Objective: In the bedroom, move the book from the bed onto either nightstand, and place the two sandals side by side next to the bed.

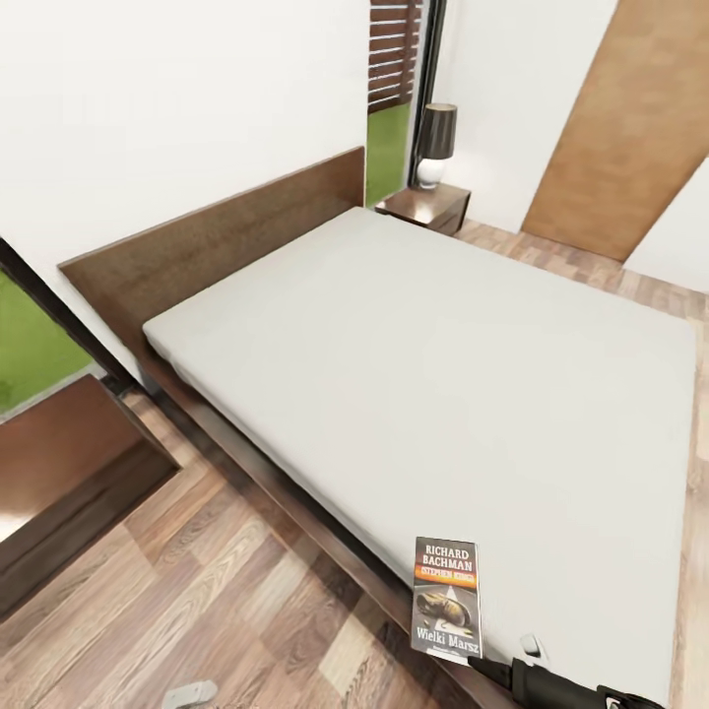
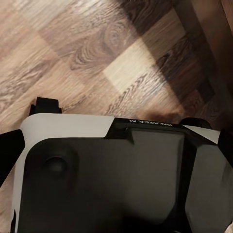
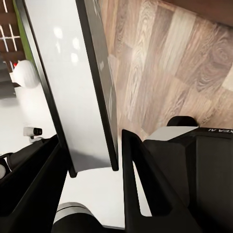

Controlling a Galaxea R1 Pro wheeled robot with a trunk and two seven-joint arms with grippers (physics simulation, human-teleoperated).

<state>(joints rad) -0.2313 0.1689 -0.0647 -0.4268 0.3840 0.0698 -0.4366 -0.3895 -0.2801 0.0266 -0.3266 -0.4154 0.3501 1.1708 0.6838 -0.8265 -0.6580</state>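
We have the book (image 1: pixel 447 599) pinched upright in our right gripper (image 3: pixel 92 160); in the right wrist view its two dark fingers (image 3: pixel 141 179) sit closed on the thin lower edge. In the head view the book stands at the near corner of the bed (image 1: pixel 443 374), just over the mattress edge, so it is lifted but not yet delivered. One nightstand (image 1: pixel 425 207) stands at the far side of the headboard with a lamp (image 1: pixel 434 144) on it, well apart from the book. Our left gripper's state we cannot tell; its camera faces the wood floor (image 2: pixel 97 53). Carrying the book over and arranging the sandals remain, we judge.
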